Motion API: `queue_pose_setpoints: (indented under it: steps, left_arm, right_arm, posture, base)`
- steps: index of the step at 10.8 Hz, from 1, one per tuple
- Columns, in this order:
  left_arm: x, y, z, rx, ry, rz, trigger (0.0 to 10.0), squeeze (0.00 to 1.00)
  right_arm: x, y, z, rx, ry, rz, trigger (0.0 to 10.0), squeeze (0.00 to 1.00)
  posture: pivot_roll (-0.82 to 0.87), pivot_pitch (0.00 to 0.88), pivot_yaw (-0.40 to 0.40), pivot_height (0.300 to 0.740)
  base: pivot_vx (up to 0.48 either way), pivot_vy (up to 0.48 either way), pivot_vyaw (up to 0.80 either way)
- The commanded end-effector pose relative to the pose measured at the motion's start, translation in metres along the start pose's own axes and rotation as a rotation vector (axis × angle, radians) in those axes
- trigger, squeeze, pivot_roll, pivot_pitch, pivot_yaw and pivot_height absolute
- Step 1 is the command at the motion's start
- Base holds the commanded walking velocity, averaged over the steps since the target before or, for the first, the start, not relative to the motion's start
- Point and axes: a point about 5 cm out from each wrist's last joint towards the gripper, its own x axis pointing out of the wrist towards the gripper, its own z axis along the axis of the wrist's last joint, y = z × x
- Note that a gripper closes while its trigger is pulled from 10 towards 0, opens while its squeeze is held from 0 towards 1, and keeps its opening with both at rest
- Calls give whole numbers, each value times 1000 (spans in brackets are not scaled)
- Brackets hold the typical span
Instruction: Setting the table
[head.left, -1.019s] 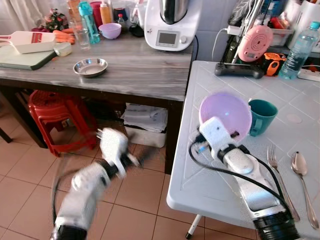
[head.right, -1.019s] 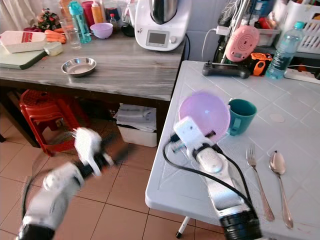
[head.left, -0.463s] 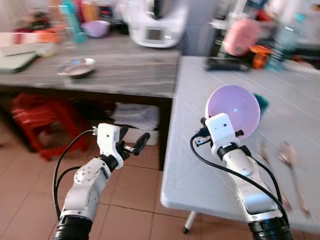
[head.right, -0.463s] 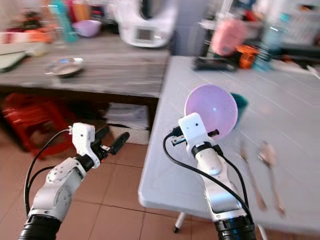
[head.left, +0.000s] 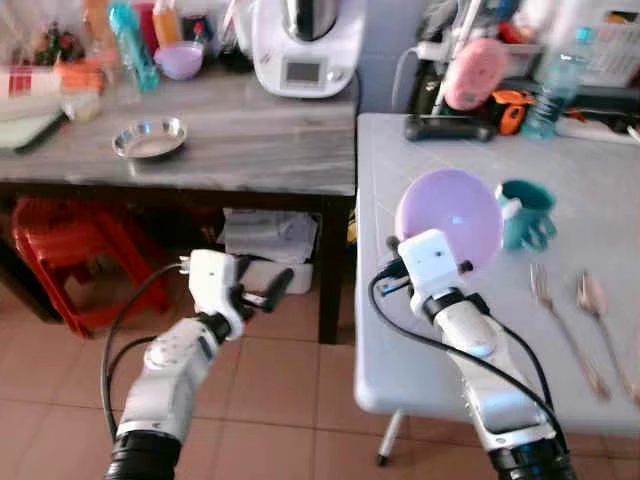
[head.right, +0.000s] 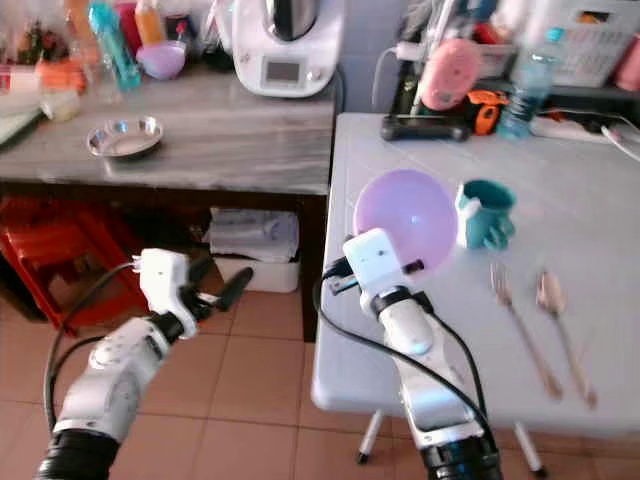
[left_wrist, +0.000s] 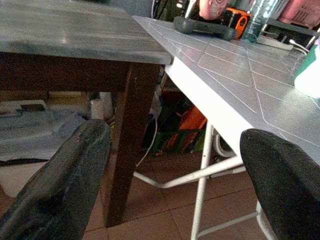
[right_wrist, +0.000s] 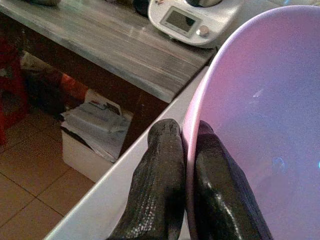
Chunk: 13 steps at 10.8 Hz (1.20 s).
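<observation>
White table (head.left: 420, 330), near left edge: right gripper (right_wrist: 186, 150) pinches the purple bowl (head.left: 450, 218) by its rim. Left gripper (left_wrist: 175, 165) hangs wide, empty, beside the table's edge.

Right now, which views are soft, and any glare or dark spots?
Both eye views are mildly motion-blurred: fork and spoon smeared. Right wrist view is sharp on the purple bowl, with small highlights inside. Left wrist view has its fingers out of focus and shade under the wooden table.

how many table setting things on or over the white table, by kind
Round lilac plastic bowl, tilted in the right claw: 1
Teal ceramic mug: 1
Silver metal fork: 1
Silver metal spoon: 1
Total: 4
</observation>
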Motion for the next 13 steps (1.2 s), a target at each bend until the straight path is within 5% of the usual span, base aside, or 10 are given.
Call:
queue_pose_setpoints:
  steps: [1, 13]
  left_arm:
    - [5, -5, 2, 10, -6, -20, 10000, 0]
    - [11, 1, 4, 51, -41, 97, 10000, 0]
  right_arm:
    - [-2, -8, 4, -7, -29, -25, 10000, 0]
    - [-8, -3, 3, -18, -71, -58, 10000, 0]
  posture:
    - [-46, 17, 29, 740]
    - [-46, 19, 30, 740]
  base:
    - [0, 412, 0]
    - [0, 419, -33]
